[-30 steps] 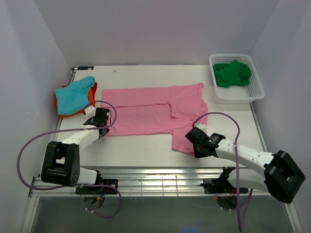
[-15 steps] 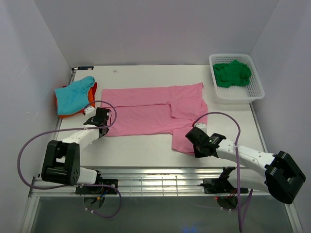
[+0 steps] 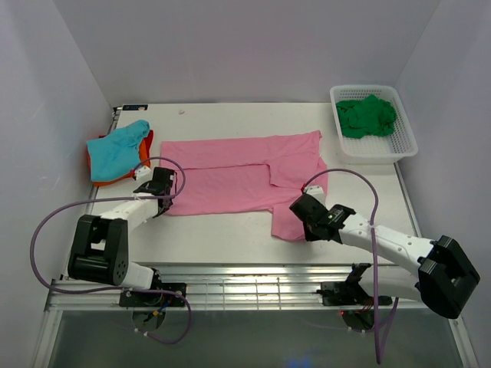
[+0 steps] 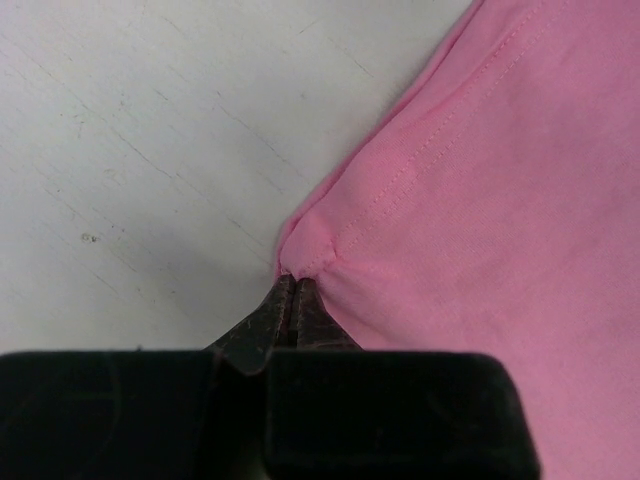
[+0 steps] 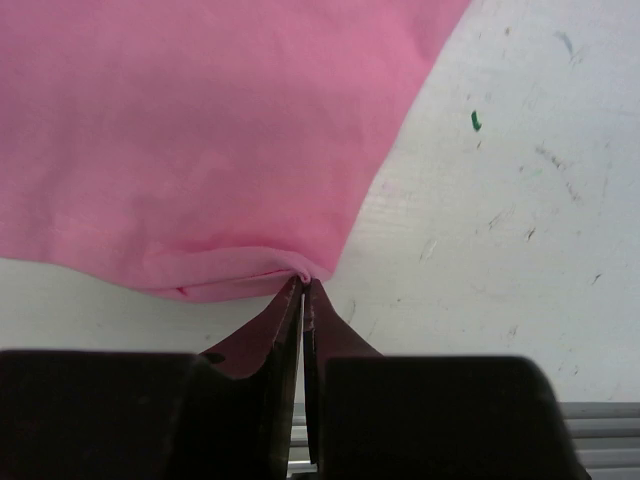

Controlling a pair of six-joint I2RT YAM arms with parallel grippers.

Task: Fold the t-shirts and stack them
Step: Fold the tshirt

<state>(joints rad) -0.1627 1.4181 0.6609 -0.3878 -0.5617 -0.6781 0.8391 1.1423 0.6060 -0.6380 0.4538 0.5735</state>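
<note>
The large pink t-shirt (image 3: 238, 178) lies flat mid-table, partly folded. My left gripper (image 3: 163, 195) is shut on its near left corner; in the left wrist view the pinched hem (image 4: 300, 255) bunches at my gripper's tips (image 4: 293, 280). My right gripper (image 3: 301, 220) is shut on the shirt's near right corner, seen as a lifted fold of pink cloth (image 5: 240, 270) at the tips (image 5: 304, 282). A teal t-shirt (image 3: 116, 147) lies on an orange one (image 3: 144, 153) at the far left. A dark green t-shirt (image 3: 367, 116) sits in the basket.
The white mesh basket (image 3: 403, 146) stands at the far right corner. The table's metal front rail (image 3: 253, 287) runs below both arms. White walls close in on left, back and right.
My right gripper has moved slightly left and forward with the pink corner, lifting it a little. My left gripper has closed on its corner.
</note>
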